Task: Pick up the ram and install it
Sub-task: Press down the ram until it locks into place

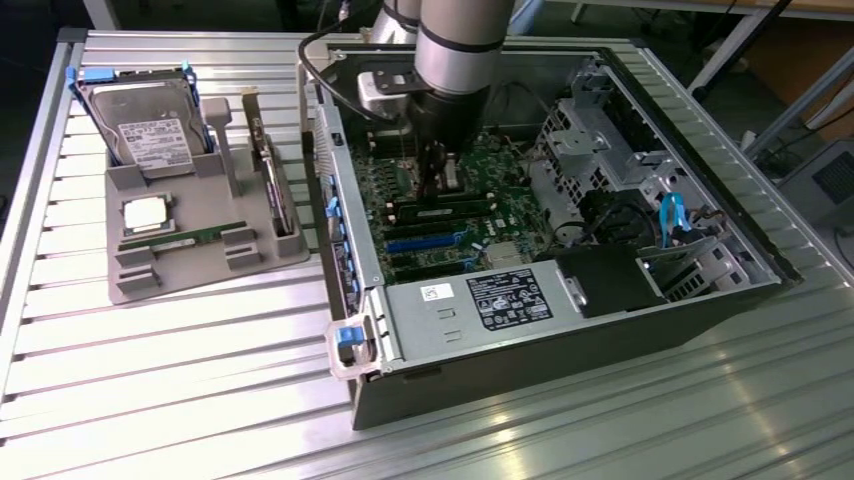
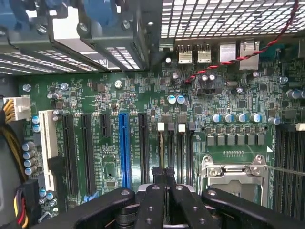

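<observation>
At the exterior view's upper centre, the gripper [image 1: 434, 185] sits low over the motherboard [image 1: 454, 225], jaws closed, the arm hiding whether they grip the ram.

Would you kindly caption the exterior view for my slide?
Arm's shut gripper lowered over the motherboard inside the open computer case.

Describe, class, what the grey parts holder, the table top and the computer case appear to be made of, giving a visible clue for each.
Grey parts holder: probably plastic, matte; uniform dull grey with moulded posts.
Table top: likely aluminium, satin; pale slats with soft reflections.
Computer case: apparently sheet steel, bare grey; thin folded panels with punched holes.
</observation>
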`<state>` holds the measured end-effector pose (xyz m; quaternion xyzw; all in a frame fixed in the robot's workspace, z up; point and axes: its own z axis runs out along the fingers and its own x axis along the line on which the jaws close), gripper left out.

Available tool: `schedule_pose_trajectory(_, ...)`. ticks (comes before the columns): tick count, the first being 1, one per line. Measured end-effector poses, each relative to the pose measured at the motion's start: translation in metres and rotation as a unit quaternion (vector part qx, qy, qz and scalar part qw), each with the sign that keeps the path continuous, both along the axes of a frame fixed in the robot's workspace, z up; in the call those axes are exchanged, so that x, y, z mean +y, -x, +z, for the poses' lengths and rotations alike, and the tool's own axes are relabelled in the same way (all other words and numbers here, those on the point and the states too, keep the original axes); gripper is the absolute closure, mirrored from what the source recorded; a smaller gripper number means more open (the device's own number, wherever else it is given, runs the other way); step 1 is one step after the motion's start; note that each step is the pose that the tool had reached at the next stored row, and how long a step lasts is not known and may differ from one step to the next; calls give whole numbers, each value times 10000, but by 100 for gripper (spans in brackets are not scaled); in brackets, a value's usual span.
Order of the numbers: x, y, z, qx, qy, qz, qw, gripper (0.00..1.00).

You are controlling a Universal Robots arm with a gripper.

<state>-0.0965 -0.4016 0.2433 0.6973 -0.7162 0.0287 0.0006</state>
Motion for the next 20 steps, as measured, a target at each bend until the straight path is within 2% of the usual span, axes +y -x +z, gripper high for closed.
schedule_pose_trajectory(6,0,7,-88,0,0,0,10000,90)
schedule_pose_trajectory(12,0,8,-130,1,1,0,10000,90)
schedule_pose_trajectory(13,0,8,-129,1,1,0,10000,90)
schedule_pose_trajectory(14,2,6,-86,-4,-6,0,10000,90)
schedule_pose_trajectory(15,0,5,-16,0,0,0,10000,90)
schedule_pose_trajectory(16,0,-5,2,0,0,0,10000,90)
schedule_pose_trajectory(17,1,-28,8,-1,-1,0,10000,90)
schedule_pose_trajectory(18,1,-162,9,2,0,0,10000,90)
schedule_pose_trajectory(20,2,-324,10,3,0,0,10000,90)
